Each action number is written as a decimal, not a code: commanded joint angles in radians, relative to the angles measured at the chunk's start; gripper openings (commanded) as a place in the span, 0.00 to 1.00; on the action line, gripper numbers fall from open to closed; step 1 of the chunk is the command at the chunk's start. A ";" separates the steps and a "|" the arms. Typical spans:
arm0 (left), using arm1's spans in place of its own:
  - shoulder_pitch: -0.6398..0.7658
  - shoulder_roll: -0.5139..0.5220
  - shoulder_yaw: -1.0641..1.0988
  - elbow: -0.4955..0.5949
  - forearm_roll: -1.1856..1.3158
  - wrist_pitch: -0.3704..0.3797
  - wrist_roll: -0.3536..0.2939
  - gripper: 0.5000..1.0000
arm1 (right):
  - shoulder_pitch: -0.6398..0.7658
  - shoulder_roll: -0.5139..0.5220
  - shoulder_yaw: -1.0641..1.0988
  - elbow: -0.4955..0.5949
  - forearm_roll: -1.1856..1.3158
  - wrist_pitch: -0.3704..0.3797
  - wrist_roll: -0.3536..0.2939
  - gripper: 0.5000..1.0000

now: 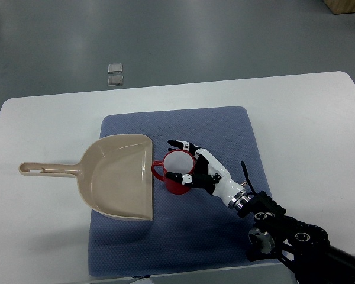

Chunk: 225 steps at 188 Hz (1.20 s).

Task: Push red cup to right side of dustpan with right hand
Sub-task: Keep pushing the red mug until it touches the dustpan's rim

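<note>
A red cup (174, 173) with a white inside stands upright on the blue mat (225, 136), its handle pointing left toward the dustpan. The beige dustpan (118, 176) lies to the cup's left, its open edge almost touching the handle and its long handle stretching left over the white table. My right hand (192, 165) reaches in from the lower right. Its fingers are curved around the cup's right side: fingertips (178, 144) lie past the far rim and the thumb (183, 178) rests against the near wall. The left arm does not show.
The white table (307, 112) carries the blue mat at its middle. Two small grey squares (115, 73) lie on the floor beyond the far table edge. A wooden box corner (346, 6) shows at the top right. My right arm's black wrist (284, 228) crosses the mat's lower right corner.
</note>
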 commanded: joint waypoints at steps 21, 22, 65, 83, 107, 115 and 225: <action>0.000 0.000 0.000 0.000 0.000 0.000 0.000 1.00 | -0.001 0.000 -0.004 -0.001 -0.005 -0.001 0.000 0.86; 0.000 0.000 0.000 0.000 0.000 0.000 0.000 1.00 | -0.001 0.000 -0.005 -0.001 -0.005 -0.001 0.000 0.86; 0.000 0.000 0.000 0.000 0.000 0.000 0.000 1.00 | -0.004 0.000 -0.012 0.000 -0.008 0.010 0.000 0.86; 0.000 0.000 0.000 0.000 0.000 0.000 0.000 1.00 | -0.004 0.000 -0.012 0.003 -0.006 0.011 0.000 0.86; 0.000 0.000 0.000 0.000 0.000 0.000 0.000 1.00 | -0.004 0.000 -0.012 0.006 -0.006 0.013 0.000 0.86; 0.000 0.000 0.000 0.000 0.000 0.000 0.000 1.00 | -0.003 0.000 -0.012 0.006 -0.006 0.011 0.000 0.86; 0.000 0.000 0.000 0.000 0.000 0.000 0.000 1.00 | 0.004 0.000 -0.012 0.022 -0.034 -0.001 0.000 0.86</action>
